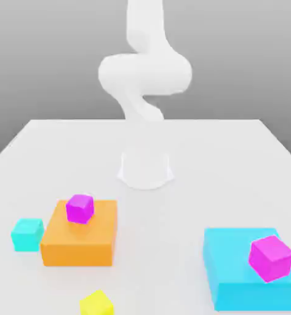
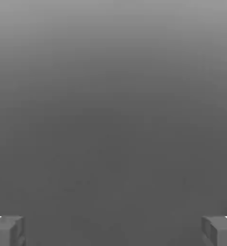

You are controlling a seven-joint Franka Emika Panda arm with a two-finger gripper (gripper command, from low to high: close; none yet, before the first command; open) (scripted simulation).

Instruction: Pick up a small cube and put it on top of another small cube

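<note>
White table (image 1: 234, 160) seen in exterior view, white arm (image 1: 144, 74) rising from round base (image 1: 146, 169) at far middle. Yellow cube (image 1: 96, 303) low at front edge, on bare table, just in front of orange block (image 1: 80, 246), apart from it. Larger pink cube (image 1: 271, 258) sitting on top of cyan block (image 1: 246, 283) at exterior view's right, toward that block's right side, turned a bit. Smaller pink cube (image 1: 80, 208) resting on orange block's top near its back edge. Small cyan cube (image 1: 26, 234) on table just beside orange block, at exterior view's left. Yellow cube and larger pink cube well apart, on opposite sides of front area. In hand view, gripper (image 2: 113, 230) spread wide, grey fingertips (image 2: 7, 230) at opposite corners, gap between bare, gripping nothing, plain grey surface beyond.
</note>
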